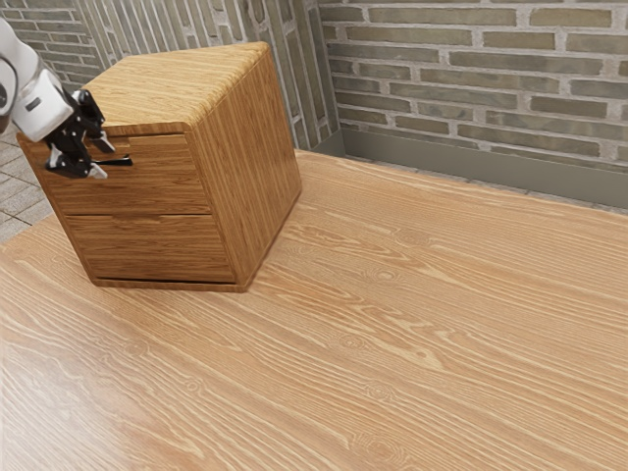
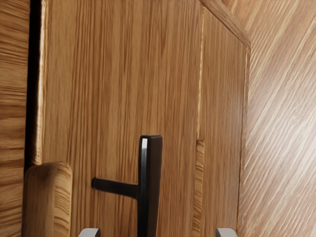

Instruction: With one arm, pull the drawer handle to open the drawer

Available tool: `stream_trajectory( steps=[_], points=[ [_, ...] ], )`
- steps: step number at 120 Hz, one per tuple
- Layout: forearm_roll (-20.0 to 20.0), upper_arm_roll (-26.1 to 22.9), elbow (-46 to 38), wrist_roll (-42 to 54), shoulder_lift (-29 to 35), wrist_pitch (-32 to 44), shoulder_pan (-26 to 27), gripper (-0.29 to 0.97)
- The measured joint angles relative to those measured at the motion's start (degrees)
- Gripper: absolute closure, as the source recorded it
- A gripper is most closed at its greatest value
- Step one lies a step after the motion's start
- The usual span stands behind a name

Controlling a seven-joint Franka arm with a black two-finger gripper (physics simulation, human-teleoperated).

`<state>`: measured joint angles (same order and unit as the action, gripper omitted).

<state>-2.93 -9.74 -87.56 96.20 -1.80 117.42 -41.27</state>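
A wooden cabinet (image 1: 235, 147) with two drawer fronts stands at the back left of the table. The upper drawer (image 1: 157, 182) carries a black bar handle (image 1: 120, 160). My gripper (image 1: 98, 159) is at that handle's end, fingers above and below it in the exterior view. In the wrist view the handle (image 2: 149, 187) stands between my two grey fingertips (image 2: 89, 232), with wide space on both sides, so the gripper is open. A narrow dark gap (image 2: 33, 74) runs along the upper drawer's edge under the cabinet top. The lower drawer (image 1: 157, 250) sits flush.
The wooden table (image 1: 412, 334) stretches wide to the exterior view's right and front of the cabinet. A grey brick wall (image 1: 471, 69) runs behind. A tiled floor (image 1: 15, 186) shows past the table's left edge.
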Motion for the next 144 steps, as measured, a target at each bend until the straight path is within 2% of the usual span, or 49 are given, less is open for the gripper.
stream_trajectory(
  steps=[144],
  points=[
    [-0.18, 0.50, -2.96, 2.65, 1.27, 1.02, -1.41, 0.52]
  ],
)
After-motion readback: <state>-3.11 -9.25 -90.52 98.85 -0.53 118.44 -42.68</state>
